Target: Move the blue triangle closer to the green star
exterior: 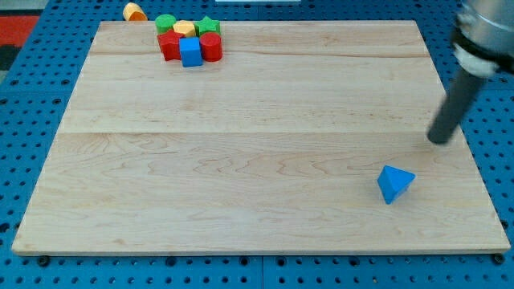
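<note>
The blue triangle [394, 183] lies on the wooden board [257, 136] at the view's lower right. The green star [208, 26] sits far off at the view's top left, in a tight cluster of blocks. My tip [438, 140] moves just over the board above and to the right of the blue triangle, a short gap away and not touching it. The rod rises toward the view's upper right corner.
The cluster around the green star holds a green round block [165, 22], a yellow block [184, 29], a red block [169, 45], a red cylinder [211, 46] and a blue cube [190, 52]. An orange block [134, 11] lies off the board's top edge.
</note>
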Controlling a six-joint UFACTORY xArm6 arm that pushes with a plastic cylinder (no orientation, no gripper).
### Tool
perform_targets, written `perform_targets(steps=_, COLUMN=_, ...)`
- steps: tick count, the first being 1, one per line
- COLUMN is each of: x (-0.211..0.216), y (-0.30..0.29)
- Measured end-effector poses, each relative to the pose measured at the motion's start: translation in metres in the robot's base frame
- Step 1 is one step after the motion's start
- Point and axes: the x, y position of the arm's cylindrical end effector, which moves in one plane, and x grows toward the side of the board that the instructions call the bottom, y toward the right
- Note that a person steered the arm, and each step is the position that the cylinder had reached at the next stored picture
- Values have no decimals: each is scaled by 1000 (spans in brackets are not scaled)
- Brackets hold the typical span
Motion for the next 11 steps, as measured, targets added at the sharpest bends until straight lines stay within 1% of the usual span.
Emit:
perform_targets(steps=1, x=62, y=-23)
perform_targets(steps=2, x=52, y=-101)
perform_targets(steps=4, x=-16, y=-166)
perform_targets(steps=5, x=-42, y=-190)
perform_targets(steps=6, x=-63, y=-177)
perform_targets(steps=8, x=-71, y=-99)
perform_targets(steps=10, x=-106, y=-89)
perform_targets(steps=11, x=-128, y=-63)
